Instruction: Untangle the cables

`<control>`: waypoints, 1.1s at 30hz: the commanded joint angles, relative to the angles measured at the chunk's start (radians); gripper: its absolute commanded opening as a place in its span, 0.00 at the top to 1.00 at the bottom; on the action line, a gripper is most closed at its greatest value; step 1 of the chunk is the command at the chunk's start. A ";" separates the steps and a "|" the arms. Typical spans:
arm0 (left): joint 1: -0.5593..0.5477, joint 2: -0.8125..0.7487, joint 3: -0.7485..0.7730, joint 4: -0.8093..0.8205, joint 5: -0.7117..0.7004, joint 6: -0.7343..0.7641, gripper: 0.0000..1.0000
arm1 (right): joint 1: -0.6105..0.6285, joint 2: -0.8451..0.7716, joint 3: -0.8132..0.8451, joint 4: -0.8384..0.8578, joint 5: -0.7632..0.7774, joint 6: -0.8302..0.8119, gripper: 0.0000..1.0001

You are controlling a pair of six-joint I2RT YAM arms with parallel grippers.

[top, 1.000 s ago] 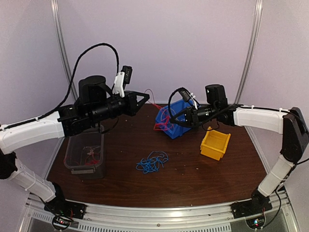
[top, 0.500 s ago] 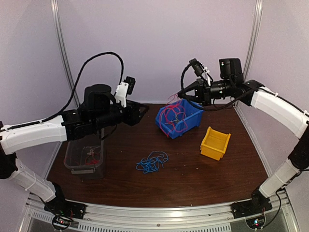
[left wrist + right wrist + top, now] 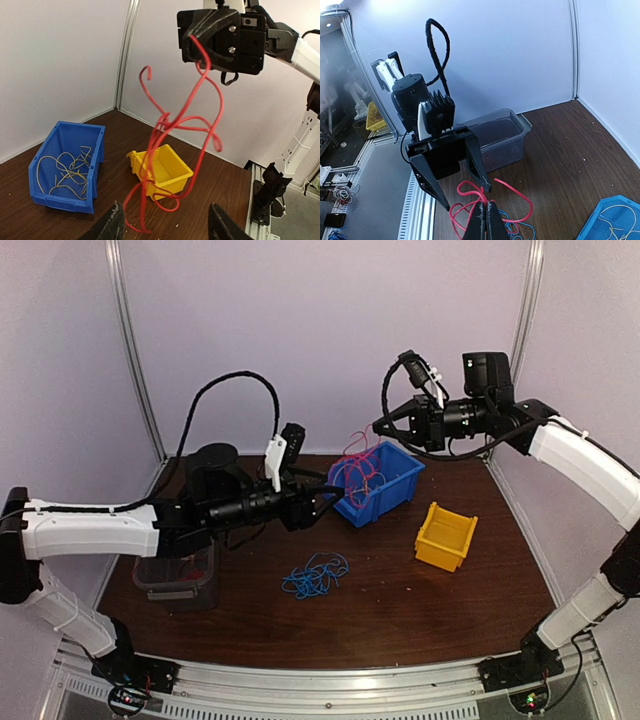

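My right gripper (image 3: 381,428) hangs high above the blue bin (image 3: 396,496), shut on a bunch of curly red cables (image 3: 353,462) that dangle toward the bin. In the right wrist view its fingertips (image 3: 486,220) pinch those red cables (image 3: 470,192). My left gripper (image 3: 326,503) stands open just left of the bin. From the left wrist its fingers (image 3: 114,226) are spread wide, and the red cables (image 3: 175,127) hang in front of them from the right gripper (image 3: 199,39). Pale yellow cables (image 3: 67,170) lie inside the blue bin (image 3: 65,202). A heap of blue cables (image 3: 315,577) rests on the table.
A yellow bin (image 3: 445,537) sits right of centre on the brown table (image 3: 400,625). A clear grey container (image 3: 175,568) with a few wires stands at the left, under my left arm. Purple walls and metal posts close in the back and sides.
My left gripper opened, letting go of the red cables, and moved down and right toward the blue bin. My right gripper rose from the bin, lifting the red cables.
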 commanded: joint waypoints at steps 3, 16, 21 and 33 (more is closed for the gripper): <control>0.005 0.153 -0.028 0.281 -0.021 -0.070 0.44 | 0.000 -0.015 -0.032 0.110 -0.027 0.131 1.00; 0.005 0.230 -0.038 0.415 -0.068 -0.086 0.66 | 0.000 -0.023 -0.047 0.153 -0.039 0.186 1.00; 0.005 0.205 -0.053 0.346 -0.129 -0.055 0.90 | -0.006 -0.022 -0.022 0.152 -0.034 0.195 1.00; 0.006 -0.049 -0.221 0.116 -0.340 0.035 1.00 | -0.218 -0.041 0.072 0.203 0.036 0.260 1.00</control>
